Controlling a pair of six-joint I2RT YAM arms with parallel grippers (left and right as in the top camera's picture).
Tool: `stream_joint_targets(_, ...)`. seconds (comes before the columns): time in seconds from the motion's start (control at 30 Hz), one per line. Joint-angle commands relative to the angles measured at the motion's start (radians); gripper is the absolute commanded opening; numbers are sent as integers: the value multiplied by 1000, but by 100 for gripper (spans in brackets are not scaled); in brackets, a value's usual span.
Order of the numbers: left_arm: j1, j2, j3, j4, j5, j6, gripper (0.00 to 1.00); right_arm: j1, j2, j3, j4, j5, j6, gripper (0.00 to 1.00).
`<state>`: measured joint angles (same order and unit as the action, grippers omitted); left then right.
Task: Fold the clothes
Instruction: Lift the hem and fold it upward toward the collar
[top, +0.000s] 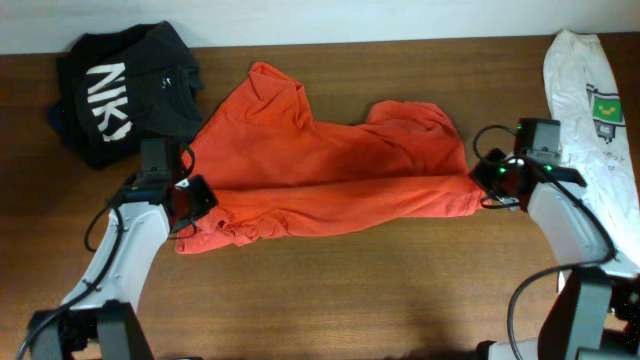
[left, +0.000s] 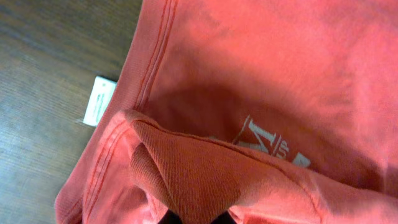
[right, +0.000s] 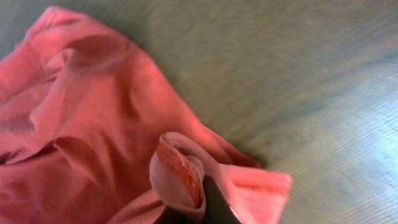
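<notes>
The orange-red T-shirt (top: 330, 170) lies across the middle of the brown table, folded lengthwise into a wide band. My left gripper (top: 190, 205) is shut on its left end; the left wrist view shows pinched ribbed fabric (left: 199, 180), white chest lettering (left: 267, 140) and a white label (left: 99, 99). My right gripper (top: 487, 190) is shut on the shirt's right end; the right wrist view shows a stitched hem (right: 180, 171) bunched around the dark fingertip (right: 214, 202).
A black garment with white lettering (top: 125, 90) lies at the back left. A white garment with a green patch (top: 595, 120) lies along the right edge. Bare wood table (top: 350, 290) shows in front of the shirt.
</notes>
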<state>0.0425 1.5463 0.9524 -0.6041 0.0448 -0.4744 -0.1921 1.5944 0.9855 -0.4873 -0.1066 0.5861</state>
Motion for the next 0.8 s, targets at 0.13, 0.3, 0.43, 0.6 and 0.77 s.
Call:
stream_joint_targets(0.13, 6, 57, 94, -38, -35, 77, 99, 32, 28, 154, -156, 39, -153, 99)
stream_joint_targets(0.3, 6, 58, 275, -421, -34, 109, 99, 23, 28, 394, -547, 12, -164, 98)
stream_joint_targets(0.43, 6, 117, 234, -580, -32, 109, 92, 24, 32, 285, -599, 4, -162, 99)
stream_joint_targets(0.6, 6, 236, 189, -581, -33, 109, 61, 23, 32, 124, -542, -2, -160, 99)
stream_joint_targets(0.77, 7, 307, 187, -510, -105, 109, 58, 23, 33, 87, -432, 16, -160, 99)
